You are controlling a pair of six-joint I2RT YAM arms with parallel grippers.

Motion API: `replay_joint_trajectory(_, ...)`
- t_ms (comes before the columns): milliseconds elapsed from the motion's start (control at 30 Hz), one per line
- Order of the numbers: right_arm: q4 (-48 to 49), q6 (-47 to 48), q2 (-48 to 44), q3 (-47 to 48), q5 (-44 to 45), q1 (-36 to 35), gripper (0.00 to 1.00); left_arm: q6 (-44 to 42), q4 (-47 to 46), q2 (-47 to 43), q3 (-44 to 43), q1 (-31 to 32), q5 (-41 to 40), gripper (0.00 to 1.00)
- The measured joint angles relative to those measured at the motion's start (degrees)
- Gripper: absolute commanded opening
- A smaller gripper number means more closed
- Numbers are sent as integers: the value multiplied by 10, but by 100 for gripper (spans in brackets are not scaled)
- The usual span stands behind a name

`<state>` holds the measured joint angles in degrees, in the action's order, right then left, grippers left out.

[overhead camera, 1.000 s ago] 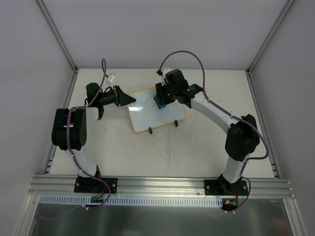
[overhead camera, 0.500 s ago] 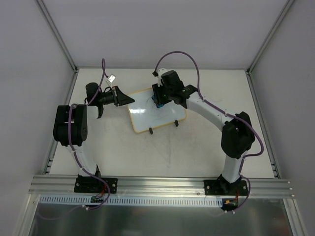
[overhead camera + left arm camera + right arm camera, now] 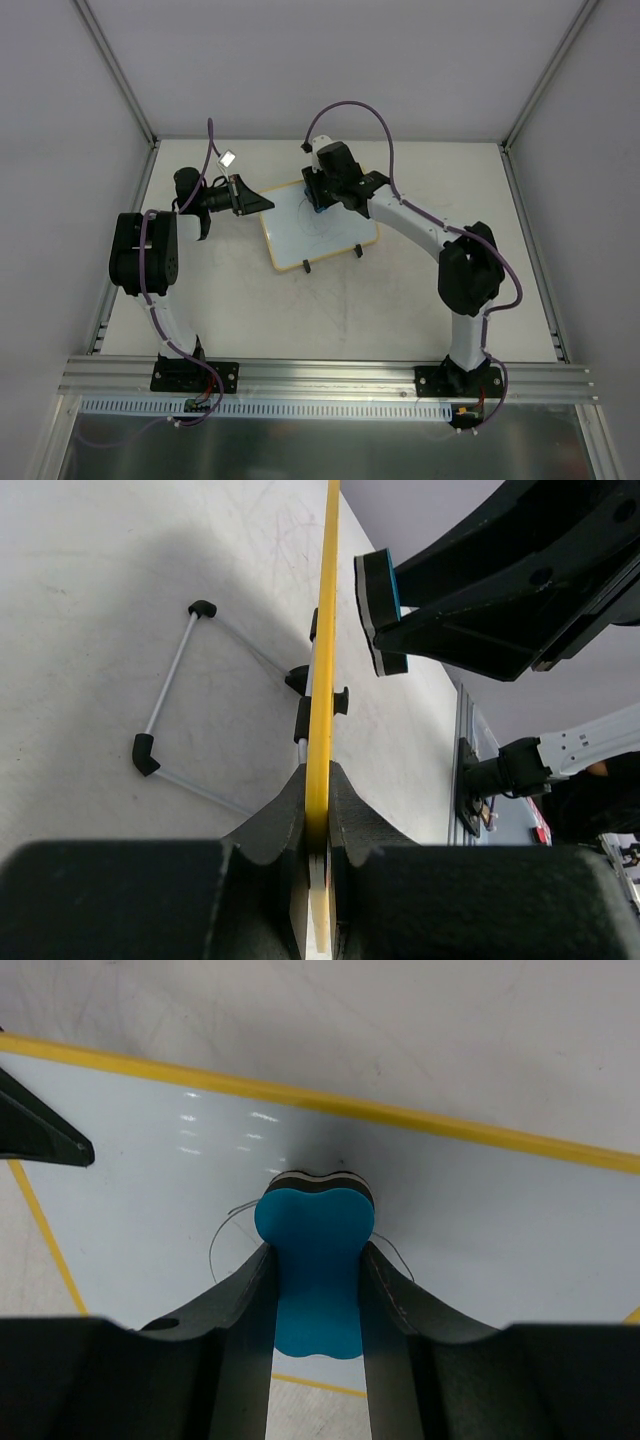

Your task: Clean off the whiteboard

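Note:
The whiteboard, white with a pale-yellow frame and two black clip feet, lies mid-table. My left gripper is shut on its left edge; the left wrist view shows the yellow frame edge-on between the jaws. My right gripper is shut on a blue eraser whose dark felt end presses on the board's far part. A faint thin dark scribble curves beside the eraser. The eraser also shows in the left wrist view.
A wire stand with black corner pieces lies on the table in the left wrist view. Grey walls close in the table on three sides. An aluminium rail runs along the near edge.
My right gripper has slid the eraser left and toward the far edge of the board. The left gripper and board have stayed put.

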<state>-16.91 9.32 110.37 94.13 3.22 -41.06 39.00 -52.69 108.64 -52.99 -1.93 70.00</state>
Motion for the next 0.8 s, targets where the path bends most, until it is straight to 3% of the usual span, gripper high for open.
replay_joint_trajectory(800, 12, 3, 45, 31, 21, -42, 0, 8, -6, 7, -3, 0, 1, 0)
